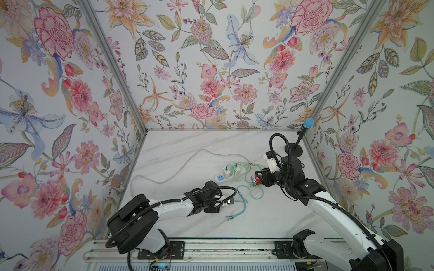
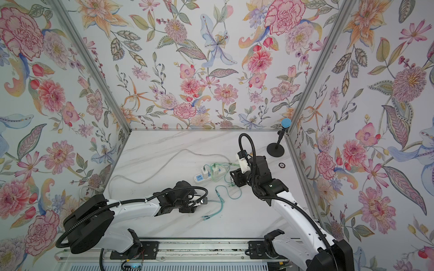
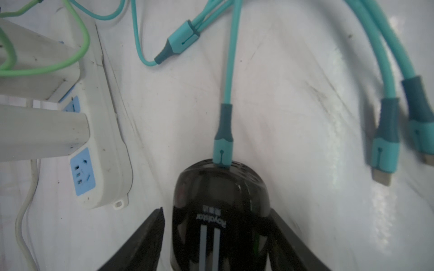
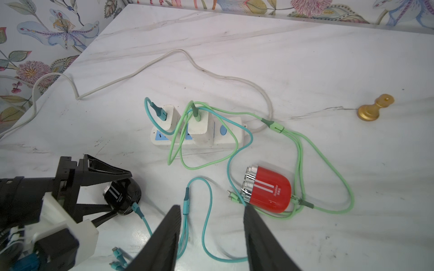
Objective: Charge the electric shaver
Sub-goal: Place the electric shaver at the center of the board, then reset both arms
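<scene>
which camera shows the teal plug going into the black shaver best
The left wrist view: the teal plug is close and centred, seated in the end of the black shaver. The right wrist view shows it small and at an angle. In both top views the left arm mostly hides it.

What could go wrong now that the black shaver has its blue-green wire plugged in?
1. The left claw sits on either side of the black shaver, and the teal plug looks pushed in. If the claw backs away crookedly, it might bump the shaver and loosen the plug.
2. The open right claw hangs over a teal cable loop. If it dips lower, it could snag the loop and drag the shaver.
</scene>
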`<action>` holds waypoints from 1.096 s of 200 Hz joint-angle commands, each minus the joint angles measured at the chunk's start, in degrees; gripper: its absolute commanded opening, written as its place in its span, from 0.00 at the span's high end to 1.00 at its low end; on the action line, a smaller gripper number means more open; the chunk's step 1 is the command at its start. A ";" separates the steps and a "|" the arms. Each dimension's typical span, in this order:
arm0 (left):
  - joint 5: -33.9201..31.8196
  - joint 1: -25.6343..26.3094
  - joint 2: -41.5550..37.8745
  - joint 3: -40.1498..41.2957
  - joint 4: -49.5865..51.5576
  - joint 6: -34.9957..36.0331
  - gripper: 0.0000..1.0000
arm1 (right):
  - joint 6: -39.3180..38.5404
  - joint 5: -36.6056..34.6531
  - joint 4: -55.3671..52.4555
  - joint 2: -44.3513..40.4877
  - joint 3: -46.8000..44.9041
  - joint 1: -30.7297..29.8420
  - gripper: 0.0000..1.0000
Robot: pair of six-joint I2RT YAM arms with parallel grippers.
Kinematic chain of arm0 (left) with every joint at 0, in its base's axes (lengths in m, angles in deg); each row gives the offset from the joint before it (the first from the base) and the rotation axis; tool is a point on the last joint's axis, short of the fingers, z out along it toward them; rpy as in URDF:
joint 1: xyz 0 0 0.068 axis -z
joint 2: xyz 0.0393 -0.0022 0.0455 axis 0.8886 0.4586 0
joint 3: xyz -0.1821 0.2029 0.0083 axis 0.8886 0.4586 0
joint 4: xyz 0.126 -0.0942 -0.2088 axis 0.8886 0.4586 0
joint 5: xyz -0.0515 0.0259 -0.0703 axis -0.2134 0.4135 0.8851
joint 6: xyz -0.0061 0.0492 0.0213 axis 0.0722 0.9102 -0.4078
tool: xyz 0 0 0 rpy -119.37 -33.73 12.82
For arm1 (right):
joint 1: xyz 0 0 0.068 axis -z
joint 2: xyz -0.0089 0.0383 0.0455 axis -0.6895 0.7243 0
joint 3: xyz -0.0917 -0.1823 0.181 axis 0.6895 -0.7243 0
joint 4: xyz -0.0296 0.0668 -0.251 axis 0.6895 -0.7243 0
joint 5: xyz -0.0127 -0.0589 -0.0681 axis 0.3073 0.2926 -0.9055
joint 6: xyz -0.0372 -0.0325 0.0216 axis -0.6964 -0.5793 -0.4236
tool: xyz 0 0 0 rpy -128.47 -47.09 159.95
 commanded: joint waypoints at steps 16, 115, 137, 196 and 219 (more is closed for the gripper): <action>-0.03 -0.47 -4.99 3.11 -3.22 -2.18 0.01 | 3.60 -6.36 1.92 -0.94 -1.50 1.35 0.47; -46.63 -11.49 -26.23 18.84 -48.72 -27.49 0.01 | 1.82 -43.41 24.24 -5.39 -17.43 11.73 0.00; -47.71 -19.88 -23.61 22.78 -56.89 -31.24 0.01 | -0.15 -42.07 38.68 -3.61 -24.75 14.28 0.00; -36.52 -35.80 -10.38 26.24 -69.78 -33.58 0.01 | -2.24 -32.26 65.79 11.91 -32.26 20.95 0.00; -24.86 -40.56 -5.30 25.72 -74.29 -31.31 0.01 | -3.67 -26.82 66.84 14.79 -30.26 21.31 0.00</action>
